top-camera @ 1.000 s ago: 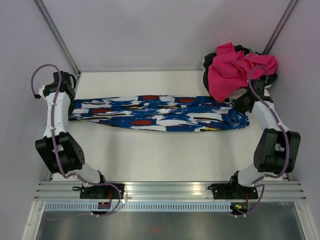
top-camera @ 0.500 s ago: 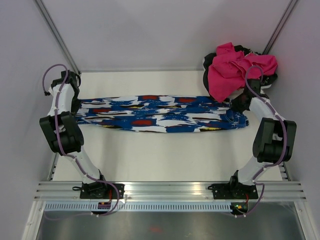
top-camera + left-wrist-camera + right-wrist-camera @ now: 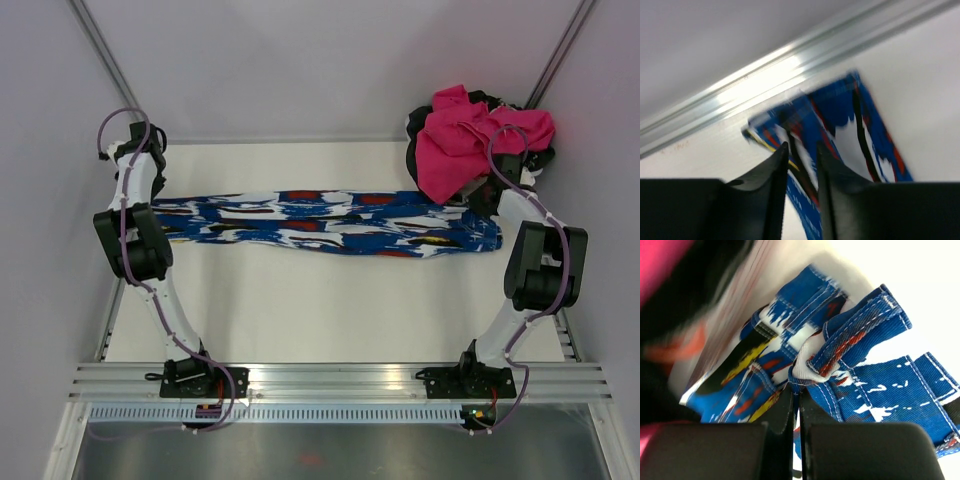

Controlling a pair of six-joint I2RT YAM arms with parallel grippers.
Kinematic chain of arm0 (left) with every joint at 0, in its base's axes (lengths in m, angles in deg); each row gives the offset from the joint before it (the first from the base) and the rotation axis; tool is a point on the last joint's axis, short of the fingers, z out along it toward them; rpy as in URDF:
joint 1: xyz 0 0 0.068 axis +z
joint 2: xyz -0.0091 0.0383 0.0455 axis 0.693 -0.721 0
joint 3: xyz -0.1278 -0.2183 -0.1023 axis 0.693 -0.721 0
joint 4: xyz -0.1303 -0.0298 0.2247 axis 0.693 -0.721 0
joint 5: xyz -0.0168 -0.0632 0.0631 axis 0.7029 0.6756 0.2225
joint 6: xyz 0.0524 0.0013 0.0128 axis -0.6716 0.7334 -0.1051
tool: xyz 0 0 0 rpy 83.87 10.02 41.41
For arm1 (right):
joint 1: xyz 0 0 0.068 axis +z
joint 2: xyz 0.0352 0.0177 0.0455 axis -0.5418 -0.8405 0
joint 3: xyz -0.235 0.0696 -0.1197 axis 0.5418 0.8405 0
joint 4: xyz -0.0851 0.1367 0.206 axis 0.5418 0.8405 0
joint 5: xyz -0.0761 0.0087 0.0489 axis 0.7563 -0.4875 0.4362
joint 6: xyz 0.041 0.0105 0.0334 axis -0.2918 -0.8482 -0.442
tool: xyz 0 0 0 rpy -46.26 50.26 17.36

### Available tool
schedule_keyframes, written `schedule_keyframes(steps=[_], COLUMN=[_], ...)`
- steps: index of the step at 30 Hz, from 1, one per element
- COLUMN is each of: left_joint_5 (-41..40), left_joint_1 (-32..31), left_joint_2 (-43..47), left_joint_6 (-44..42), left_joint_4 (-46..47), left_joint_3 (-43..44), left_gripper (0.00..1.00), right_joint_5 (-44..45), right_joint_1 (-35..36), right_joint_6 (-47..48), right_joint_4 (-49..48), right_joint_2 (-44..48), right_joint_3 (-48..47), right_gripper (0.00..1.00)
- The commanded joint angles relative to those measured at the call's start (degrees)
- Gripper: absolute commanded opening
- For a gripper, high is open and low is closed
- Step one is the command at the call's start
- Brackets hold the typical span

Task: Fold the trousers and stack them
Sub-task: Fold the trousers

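Both arms reach up the desk (image 3: 300, 310), elbows raised. The left claw (image 3: 802, 150), at 9 o'clock, pinches the hem of the trousers (image 3: 320, 222), which span the desk. The right claw (image 3: 796, 399), at 3 o'clock, clamps their waistband. The arms hide both claws from above, and the left wrist view is blurred.

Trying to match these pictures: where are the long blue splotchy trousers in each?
Top external: royal-blue brush-stroke fabric trousers stretched across the middle.
Left wrist: one end, centre.
Right wrist: stitched waistband end fills centre.
Shared: pink cloth heap, overhead's top right, right wrist's upper left.
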Motion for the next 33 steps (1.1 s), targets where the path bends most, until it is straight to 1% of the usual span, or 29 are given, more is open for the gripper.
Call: schedule_keyframes(steps=[1,2,3,4,5,6,7,8,9,10,11,13,14,16,17,18,19,20,22,23,24,26,27,28,29,30,31,32,33], left_joint_5=[-7.5,-6.8,-6.2,-5.1,-4.8,-5.0,-5.2,-4.9,-4.1,-0.9,0.3,1.8,1.6,1.9,2.1,2.4,3.6,4.6,8.4,9.9,11.5,15.6,16.8,19.0,19.7,20.2,20.3,20.3,20.2], left_joint_1=[2.4,2.3,2.3,2.2,1.9,1.8,1.3,1.0,0.6,0.2,-0.9,-2.7,-5.2,-8.1,-11.2,-12.7,-16.2,-17.6,-20.7,-21.5,-22.2,-23.5,-23.6,-23.7,-23.7,-23.7,-23.7,-23.7,-23.7], left_joint_2=[-1.7,-1.9,-1.9,-2.0,-1.9,-1.3,-0.6,0.6,1.7,4.3,5.6,9.8,11.4,14.2,16.7,18.1,19.2,21.8,24.5,27.2,28.4,30.4,31.6,31.9,31.9,31.1,30.4,29.8,28.1], left_joint_6=[-5.6,-7.0,-7.7,-8.4,-9.7,-9.9,-10.3,-10.6,-11.0,-11.7,-12.9,-13.8,-14.8,-14.9,-14.4,-14.0,-12.6,-11.7,-8.7,-7.6,-7.0,-4.7,-4.5,-4.2,-4.2,-4.1,-4.0,-4.0,-4.1], left_joint_4=[6.4,7.2,8.0,9.0,8.9,8.4,8.0,8.1,8.6,10.1,10.5,11.1,11.9,12.1,11.7,11.6,11.4,11.3,12.4,14.4,15.8,18.2,21.2,22.4,23.6,24.2,24.5,24.7,24.9], left_joint_3=[4.8,5.1,5.5,6.0,6.6,7.7,7.8,7.6,6.6,6.0,5.2,2.6,1.1,-3.6,-5.3,-8.9,-10.9,-15.5,-20.6,-26.2,-29.2,-36.0,-38.0,-39.5,-41.4,-41.6,-41.6,-41.1,-40.7], left_gripper=[0.37,0.46,0.54,0.60,0.64,0.65,0.68,0.75,0.77,0.80,0.82,0.84,0.88,0.89,0.89,0.89,0.89,0.90,0.90,0.90,0.90,0.85,0.81,0.72,0.67,0.61,0.47,0.39,0.30], right_joint_5=[9.8,9.4,8.7,6.0,4.9,4.0,0.6,-0.7,-1.3,-1.8,-3.5,-3.9,-3.9,-3.7,-3.7,-3.6,-3.0,-2.3,-0.8,-0.7,-0.1,1.8,2.1,1.6,1.0,0.4,-1.0,-1.7,-2.4], right_joint_1=[-3.4,-3.4,-3.4,-3.3,-3.2,-3.1,-3.0,-2.9,-2.8,-2.4,-2.4,-2.0,-1.9,-1.5,-1.2,-1.0,-0.4,-0.3,-0.2,-0.3,-0.3,-0.2,-0.2,-0.2,-0.2,-0.1,0.1,0.3,0.7], right_joint_6=[3.9,4.9,5.4,6.5,7.8,9.3,10.4,11.5,12.6,13.6,14.5,15.4,15.9,17.0,17.4,18.1,17.9,17.3,16.0,15.4,15.0,14.5,14.6,14.9,15.2,15.6,15.9,16.1,16.7], right_joint_4=[-7.9,-8.1,-7.9,-7.7,-7.4,-6.8,-6.6,-6.3,-5.6,-4.7,-4.1,-1.8,-1.0,-0.1,0.1,0.2,1.0,1.4,0.7,0.2,-0.6,-1.3,-2.0,-2.4,-2.8,-3.9,-4.5,-4.9,-6.0], right_joint_2=[-0.8,-1.2,-1.4,-2.0,-2.1,-1.9,-1.6,-1.2,0.0,0.7,1.6,5.1,6.5,11.3,12.7,15.5,16.9,18.1,22.0,23.4,25.7,27.6,28.6,28.9,29.0,28.7,28.2,27.7,26.0], right_joint_3=[-3.3,-3.6,-4.6,-5.2,-5.6,-6.7,-7.0,-7.4,-8.0,-8.1,-8.2,-7.1,-6.3,-2.6,-1.2,1.7,3.2,6.3,10.3,14.4,16.1,20.4,21.3,22.1,23.3,23.8,24.3,24.7,24.7], right_gripper=[0.01,0.07,0.18,0.43,0.57,0.73,0.93,0.98,0.98,0.98,0.98,0.98,0.98,0.96,0.94,0.88,0.86,0.84,0.82,0.80,0.75,0.68,0.60,0.54,0.49,0.41,0.36,0.32,0.24])
